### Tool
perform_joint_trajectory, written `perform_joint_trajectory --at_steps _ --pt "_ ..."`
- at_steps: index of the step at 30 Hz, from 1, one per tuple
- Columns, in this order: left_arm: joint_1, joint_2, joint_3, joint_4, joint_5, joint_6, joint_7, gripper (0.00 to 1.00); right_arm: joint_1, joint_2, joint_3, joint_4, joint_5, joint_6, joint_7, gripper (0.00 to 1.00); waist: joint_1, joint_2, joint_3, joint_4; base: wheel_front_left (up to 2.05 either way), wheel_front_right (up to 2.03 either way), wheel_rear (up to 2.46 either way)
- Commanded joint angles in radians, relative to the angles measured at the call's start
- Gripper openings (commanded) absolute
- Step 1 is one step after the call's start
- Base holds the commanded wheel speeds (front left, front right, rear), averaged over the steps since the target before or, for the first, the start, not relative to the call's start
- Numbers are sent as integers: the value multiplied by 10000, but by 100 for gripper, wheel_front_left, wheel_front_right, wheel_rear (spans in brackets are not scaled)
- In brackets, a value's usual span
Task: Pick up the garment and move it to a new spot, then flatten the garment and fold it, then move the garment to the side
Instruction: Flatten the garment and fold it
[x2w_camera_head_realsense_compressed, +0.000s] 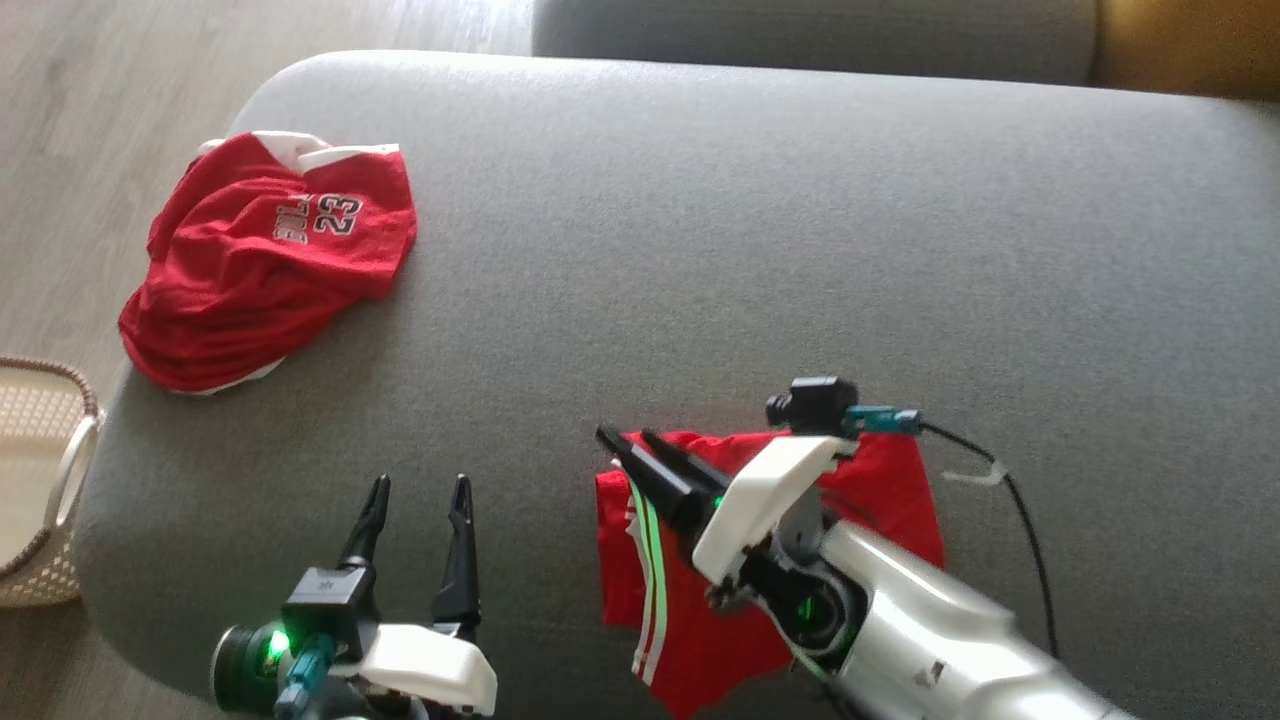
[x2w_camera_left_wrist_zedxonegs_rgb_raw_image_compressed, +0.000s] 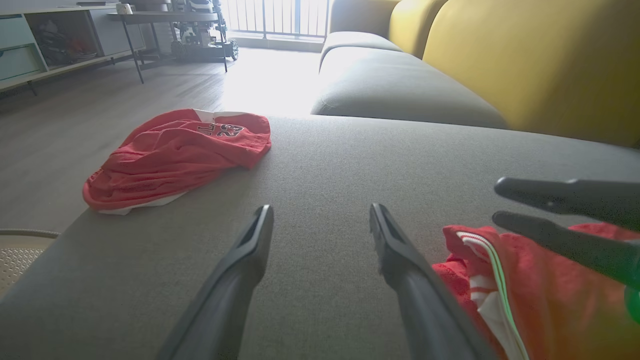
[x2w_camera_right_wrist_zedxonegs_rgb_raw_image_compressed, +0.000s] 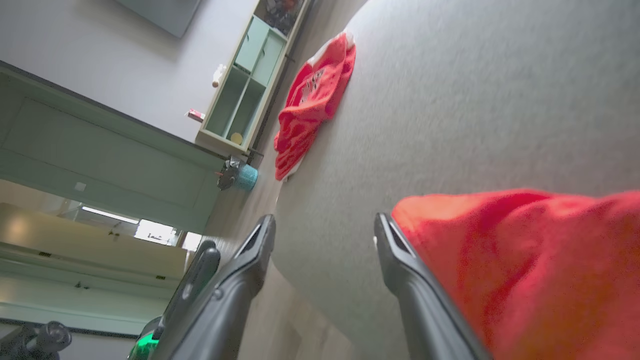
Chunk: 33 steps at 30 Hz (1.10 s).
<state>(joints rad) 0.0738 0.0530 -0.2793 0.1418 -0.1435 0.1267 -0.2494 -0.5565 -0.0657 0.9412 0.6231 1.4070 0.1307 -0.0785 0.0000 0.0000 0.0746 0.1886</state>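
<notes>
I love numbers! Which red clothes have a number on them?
The crumpled red jersey near the far left corner of the grey cushion: it shows 23. The other red garment, by the right gripper, shows white stripes and no number.

Looks like home living room. Grey sofa seat (x2w_camera_left_wrist_zedxonegs_rgb_raw_image_compressed: 350, 165) under left gripper (x2w_camera_left_wrist_zedxonegs_rgb_raw_image_compressed: 320, 215), yellow back cushions (x2w_camera_left_wrist_zedxonegs_rgb_raw_image_compressed: 525, 60) up right of its fingers (x2w_camera_left_wrist_zedxonegs_rgb_raw_image_compressed: 250, 250). Wood floor (x2w_camera_left_wrist_zedxonegs_rgb_raw_image_compressed: 100, 110) off left of fingers; shelf unit with drawers (x2w_camera_left_wrist_zedxonegs_rgb_raw_image_compressed: 30, 50), thin-legged table (x2w_camera_left_wrist_zedxonegs_rgb_raw_image_compressed: 165, 20), railed window (x2w_camera_left_wrist_zedxonegs_rgb_raw_image_compressed: 280, 17) far ahead. Wicker basket (x2w_camera_head_realsense_compressed: 40, 480) on floor, left of fingers, by sofa edge.
</notes>
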Motion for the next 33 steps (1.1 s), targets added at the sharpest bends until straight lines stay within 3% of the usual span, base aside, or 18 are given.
perform_joint_trajectory --at_steps 1,6,10,16,19,23,28,33 --pt "-358 -28 329 -292 38 25 -124 100 -291 154 -19 -188 -147 0 -218 100 0 0 -94 -91 0 0 0" --pt "-257 -28 587 -541 114 27 -124 100 -650 -214 -436 282 -1508 0 -1281 100 0 0 -377 -439 0 0 0" --pt "-225 -28 910 -891 192 45 -124 100 -762 -1398 -1240 243 -4065 0 -1778 100 0 0 -510 -852 0 0 0" --pt "-232 -28 1229 -1313 171 69 -124 100 611 -2183 -4685 -1496 -7791 0 -1828 100 0 0 -549 -1154 0 0 0" --pt "-189 -28 1326 -1413 211 49 -124 100 1920 -1828 -6380 -2632 -9377 0 -1829 100 0 0 -604 -1235 0 0 0" --pt "-69 -28 1434 -1500 252 21 -124 100 3418 -1152 -7878 -4115 -11169 0 -1830 100 0 0 -669 -1306 0 0 0" --pt "213 -28 1378 -1595 367 3 -124 100 4761 -494 -8708 -5426 -12736 0 -1831 100 0 0 -749 -1343 0 0 0" --pt "442 -28 1276 -1638 379 75 -124 100 5490 -82 -9034 -5949 -13189 0 -1831 100 0 0 -764 -1318 0 0 0"
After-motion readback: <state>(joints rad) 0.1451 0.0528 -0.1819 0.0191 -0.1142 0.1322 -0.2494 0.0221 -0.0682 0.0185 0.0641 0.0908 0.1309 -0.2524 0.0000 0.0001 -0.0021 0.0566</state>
